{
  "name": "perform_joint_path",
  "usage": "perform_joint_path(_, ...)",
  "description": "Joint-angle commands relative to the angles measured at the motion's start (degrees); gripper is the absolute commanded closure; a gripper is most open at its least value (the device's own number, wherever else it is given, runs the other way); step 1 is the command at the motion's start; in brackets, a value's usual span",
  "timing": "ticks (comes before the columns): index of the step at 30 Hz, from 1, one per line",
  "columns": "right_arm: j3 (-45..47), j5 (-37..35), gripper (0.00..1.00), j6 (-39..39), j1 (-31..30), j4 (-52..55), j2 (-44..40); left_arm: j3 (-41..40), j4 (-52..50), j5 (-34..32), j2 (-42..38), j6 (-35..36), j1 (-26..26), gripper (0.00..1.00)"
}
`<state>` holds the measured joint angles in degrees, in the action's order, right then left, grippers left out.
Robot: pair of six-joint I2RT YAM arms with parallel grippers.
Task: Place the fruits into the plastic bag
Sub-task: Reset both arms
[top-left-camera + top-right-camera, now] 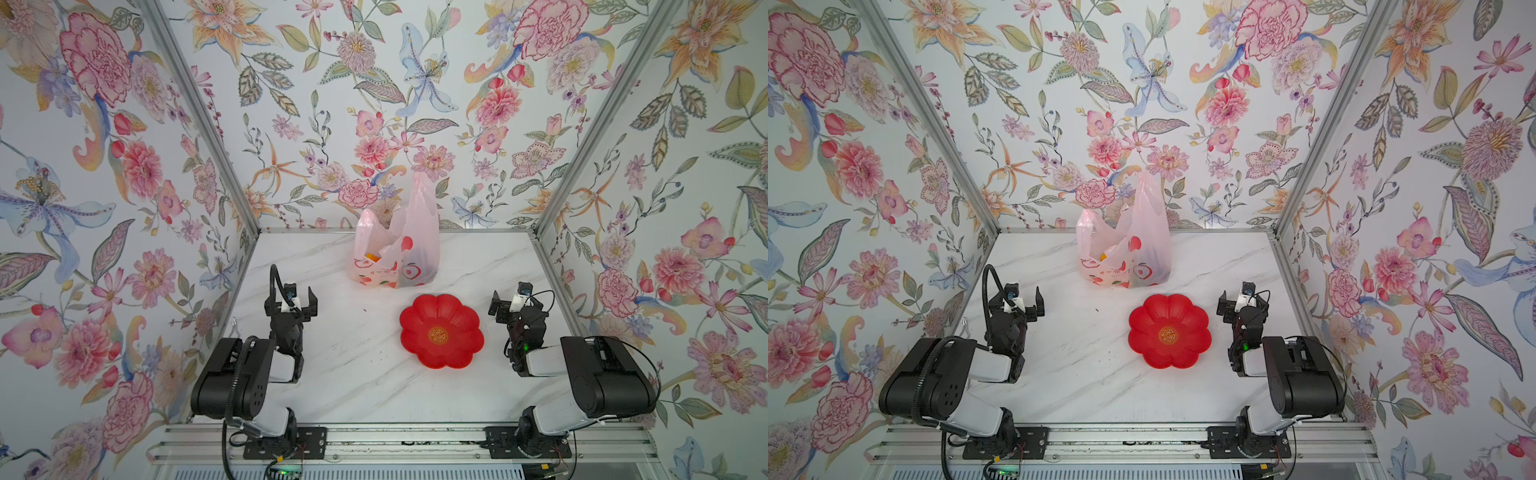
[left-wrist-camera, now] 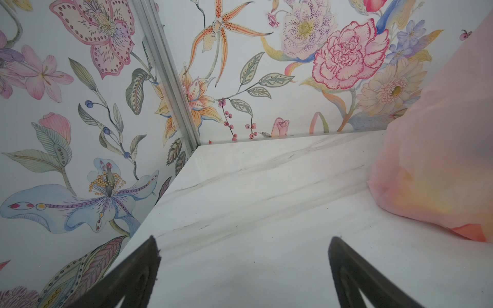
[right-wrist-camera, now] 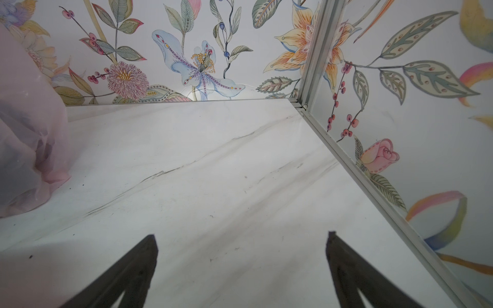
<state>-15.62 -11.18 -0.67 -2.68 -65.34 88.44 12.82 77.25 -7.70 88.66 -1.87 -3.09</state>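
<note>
Bag (image 1: 409, 232) stands beyond and between left claw (image 2: 243, 238) and right claw (image 3: 241, 234), untouched.

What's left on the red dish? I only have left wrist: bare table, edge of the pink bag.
Observer: Nothing. The red dish is empty in both top views.
Operator: Any fruit loose on the table?
Observer: None. The table carries only the dish and the plastic bag standing upright behind it.
Operator: Right arm?
Observer: The right arm sits folded beside the dish, jaws open, holding nothing.
</note>
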Motion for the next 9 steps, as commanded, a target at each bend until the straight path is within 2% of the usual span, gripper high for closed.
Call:
perform_joint_path(1, -0.65, -0.49, 0.01, -0.22, -0.27, 0.48, 0.46, -0.41, 1.85, 0.41, 0.37, 0.73, 0.37, 0.01)
perform_joint_path(9, -0.74, 0.28, 0.01, -0.47, -0.16, 0.87, 0.37, -0.37, 1.85, 0.40, 0.37, 0.73, 0.28, 0.01)
